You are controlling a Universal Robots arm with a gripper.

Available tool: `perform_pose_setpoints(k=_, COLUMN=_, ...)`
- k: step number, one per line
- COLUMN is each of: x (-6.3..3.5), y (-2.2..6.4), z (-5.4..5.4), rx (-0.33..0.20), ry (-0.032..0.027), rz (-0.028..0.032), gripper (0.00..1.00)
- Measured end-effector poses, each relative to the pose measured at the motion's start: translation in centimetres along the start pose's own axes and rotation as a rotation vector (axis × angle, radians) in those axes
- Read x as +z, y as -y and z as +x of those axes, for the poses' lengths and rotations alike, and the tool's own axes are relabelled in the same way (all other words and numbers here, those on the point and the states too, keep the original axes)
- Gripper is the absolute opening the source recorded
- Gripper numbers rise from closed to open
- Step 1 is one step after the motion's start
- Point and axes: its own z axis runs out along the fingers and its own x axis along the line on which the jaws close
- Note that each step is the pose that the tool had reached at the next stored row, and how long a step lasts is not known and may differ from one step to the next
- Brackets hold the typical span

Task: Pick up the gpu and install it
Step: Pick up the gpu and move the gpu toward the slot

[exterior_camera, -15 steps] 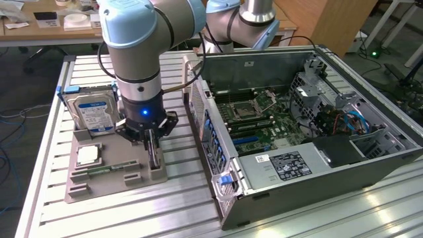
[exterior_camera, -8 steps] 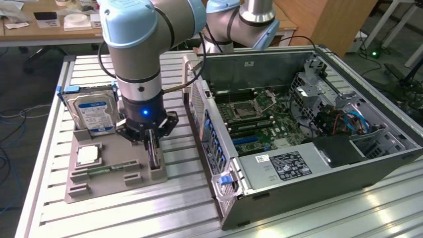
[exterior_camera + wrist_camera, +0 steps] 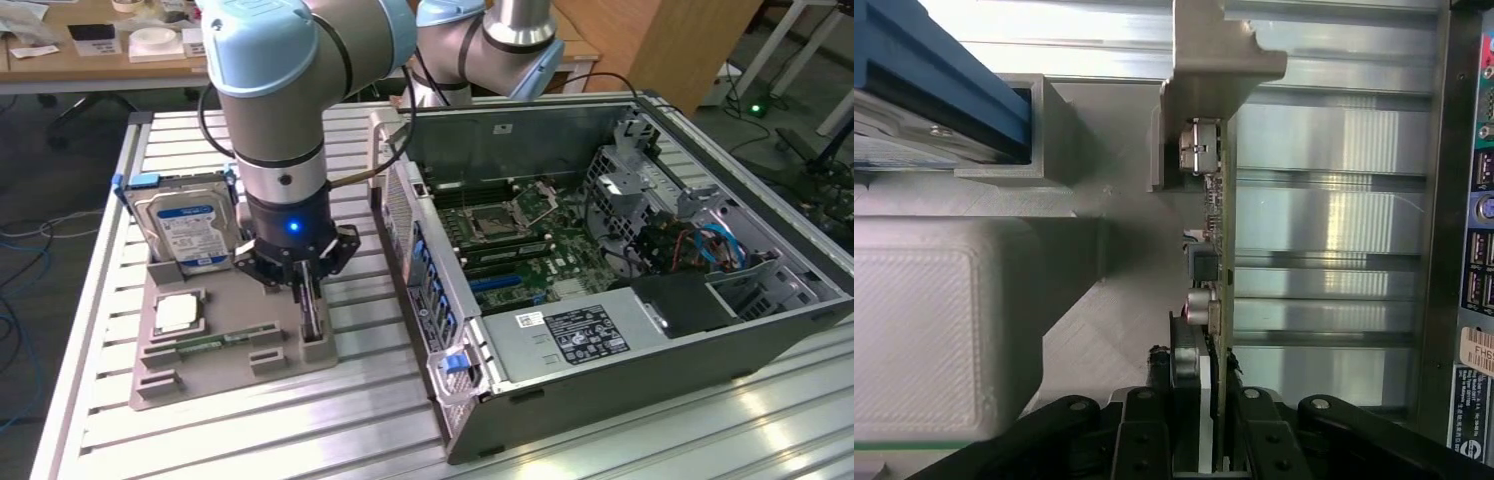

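The gpu [image 3: 310, 315] is a thin dark card standing edge-on in a slot at the near right of the grey holder tray [image 3: 227, 375]. My gripper [image 3: 304, 285] points straight down over the card's far end. In the wrist view the gpu [image 3: 1216, 250] runs away from the camera, small components along one face, its far end in a grey bracket [image 3: 1204, 80]. The gripper [image 3: 1204, 435] straddles the card's near end. The black fingers [image 3: 1154, 430] stand close on either side, gripping the card. The card still sits in its slot.
On the tray stand a silver hard drive [image 3: 187, 225] with a blue-white label, a square chip [image 3: 178, 313] and a green memory stick [image 3: 214, 342]. An open computer case [image 3: 747, 330] lies at the exterior view's right, motherboard exposed. The aluminium table [image 3: 374, 420] is slatted.
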Motion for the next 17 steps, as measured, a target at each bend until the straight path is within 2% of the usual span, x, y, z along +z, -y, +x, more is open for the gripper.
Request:
perform_pose_setpoints(k=12, x=-0.07, y=-0.01, z=0.0, rx=0.000, ry=0.0001, rz=0.0000, gripper=0.28)
perform_pose_setpoints(k=17, x=-1.15, y=0.00, z=0.0, rx=0.000, ry=0.0000, rz=0.0000, gripper=0.28)
